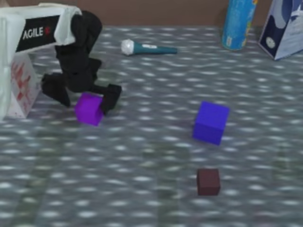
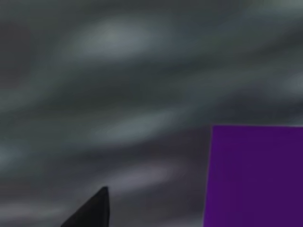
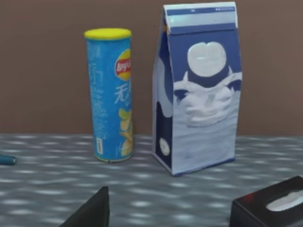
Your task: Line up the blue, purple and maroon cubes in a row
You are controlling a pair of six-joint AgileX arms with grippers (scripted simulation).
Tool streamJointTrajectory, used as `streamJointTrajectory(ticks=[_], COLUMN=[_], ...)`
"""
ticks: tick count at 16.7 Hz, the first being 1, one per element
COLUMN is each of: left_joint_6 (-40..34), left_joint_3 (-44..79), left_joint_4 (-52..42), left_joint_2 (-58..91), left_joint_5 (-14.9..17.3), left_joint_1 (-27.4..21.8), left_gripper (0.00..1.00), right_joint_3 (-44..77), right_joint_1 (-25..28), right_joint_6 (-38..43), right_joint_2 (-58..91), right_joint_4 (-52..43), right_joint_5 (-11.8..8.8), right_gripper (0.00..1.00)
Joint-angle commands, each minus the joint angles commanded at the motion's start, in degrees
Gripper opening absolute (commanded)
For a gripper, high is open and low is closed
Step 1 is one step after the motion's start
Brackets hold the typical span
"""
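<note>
A: Where are the left jaws (image 1: 84,97)?
B: Low at the bench's left, spread around the purple cube (image 1: 89,109), one finger on either side; whether they touch it I cannot tell. The cube sits on the bench (image 1: 142,156).

A: And the other cubes?
B: The blue cube (image 1: 211,122) lies well apart to the right; the maroon cube (image 1: 208,182) is near it, towards the front edge. Open bench lies between purple and blue.

A: Along the edges?
B: A microphone (image 1: 147,48), chip can (image 1: 239,23) and carton (image 1: 283,28) line the back. A white box (image 1: 19,85) stands at left. The right arm is out of the top view.
</note>
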Motion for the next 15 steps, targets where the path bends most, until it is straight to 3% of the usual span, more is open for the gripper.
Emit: streamJointTrajectory(ticks=[6,15], left_joint_6=[-0.01,-0.01], left_joint_3=[-2.02,-2.02], left_joint_4=[2.91,2.91], left_joint_2=[1.33,1.33], left_joint_5=[0.02,0.02], left_joint_1=[-0.03,-0.03], left_gripper=[1.0,0.32], right_joint_3=[0.0,0.0], right_joint_1=[0.0,0.0], right_joint_6=[0.0,0.0], right_joint_2=[0.0,0.0], right_joint_4=[0.0,0.0], right_joint_5=[0.0,0.0], right_gripper=[1.0,1.0])
